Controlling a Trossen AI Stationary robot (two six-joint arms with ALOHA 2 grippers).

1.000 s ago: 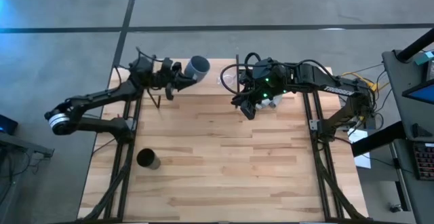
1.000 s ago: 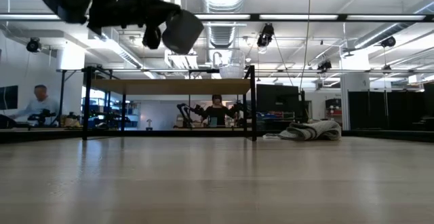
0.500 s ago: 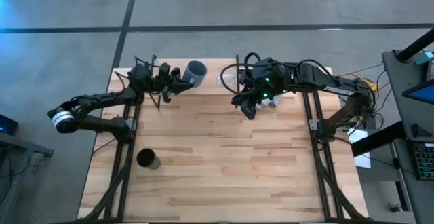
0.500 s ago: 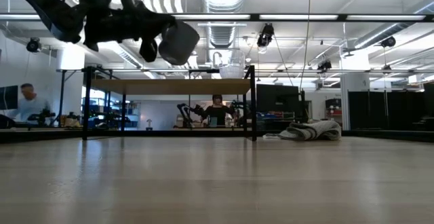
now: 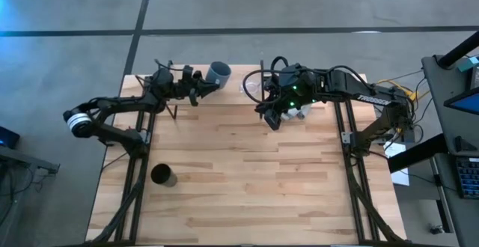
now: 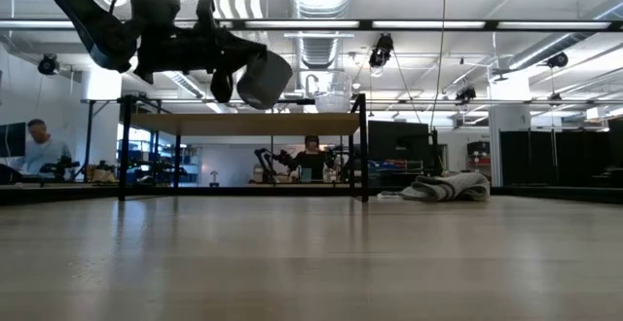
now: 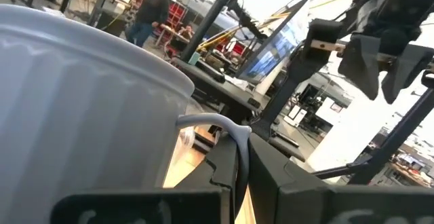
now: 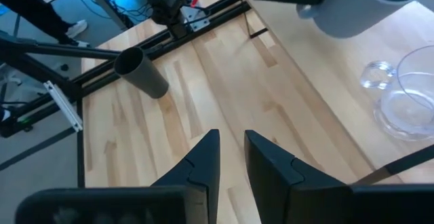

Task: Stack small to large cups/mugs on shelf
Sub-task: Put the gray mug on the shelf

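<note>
My left gripper (image 5: pixel 200 84) is shut on the grey-blue mug (image 5: pixel 219 72) and holds it in the air over the shelf (image 6: pixel 243 124) at the table's far edge. The mug also shows in the low view (image 6: pixel 263 78). The small clear glass cup (image 6: pixel 331 100) stands on the shelf's right end; it also shows in the high view (image 5: pixel 252 87). The black cup (image 5: pixel 162 175) stands upright on the table near the left edge. My right gripper (image 5: pixel 272 117) hovers empty just in front of the shelf's right end, its fingers a narrow gap apart (image 8: pixel 231 142). My left gripper holds the mug at its handle side; the thin handle loop (image 7: pixel 218 123) runs down between the dark fingers (image 7: pixel 271 183). The fingers come roughly level from the table's left. The mug is lifted clear above the shelf top and tilted.
A grey-white cloth (image 6: pixel 446 187) lies at the table's far right, under my right arm. The shelf's black side frames (image 6: pixel 362 146) stand at its ends. The wide wooden tabletop (image 5: pixel 254 180) stretches toward the near edge. People show in the room beyond.
My left gripper has carried the mug down toward the shelf top and a little toward the table's right. The mug stays tilted and clear of the shelf. My right arm has kept still.
</note>
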